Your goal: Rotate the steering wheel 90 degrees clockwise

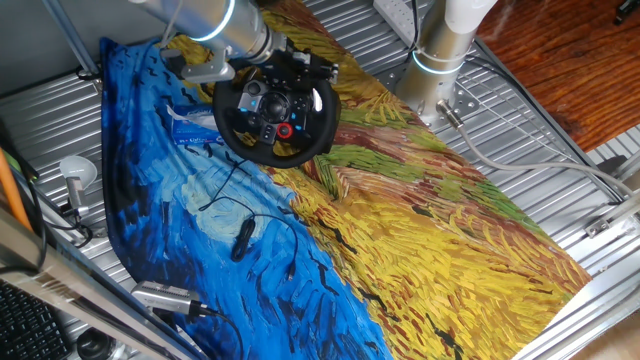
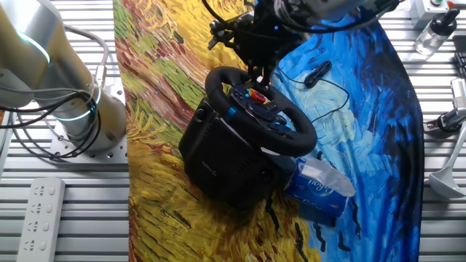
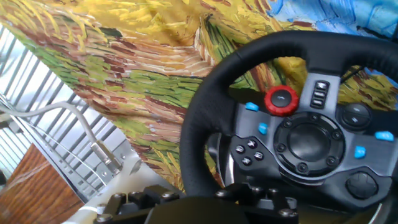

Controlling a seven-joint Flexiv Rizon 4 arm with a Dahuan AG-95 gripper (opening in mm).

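Hanging over the steering wheel (image 2: 261, 109) rim's far edge, claw (image 2: 260, 73) just above it, opening unclear

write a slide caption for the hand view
Hand view: black steering wheel with red knob and blue-lit hub buttons, seen close over a yellow painted cloth.

Matt black steering wheel (image 3: 205, 112); printed cloth (image 1: 430, 230).

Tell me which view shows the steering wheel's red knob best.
The hand view: the red knob is large and sharp on the steering wheel hub, among blue buttons. In one fixed view it is a small red dot; in the other fixed view it sits just under the gripper, partly crowded.
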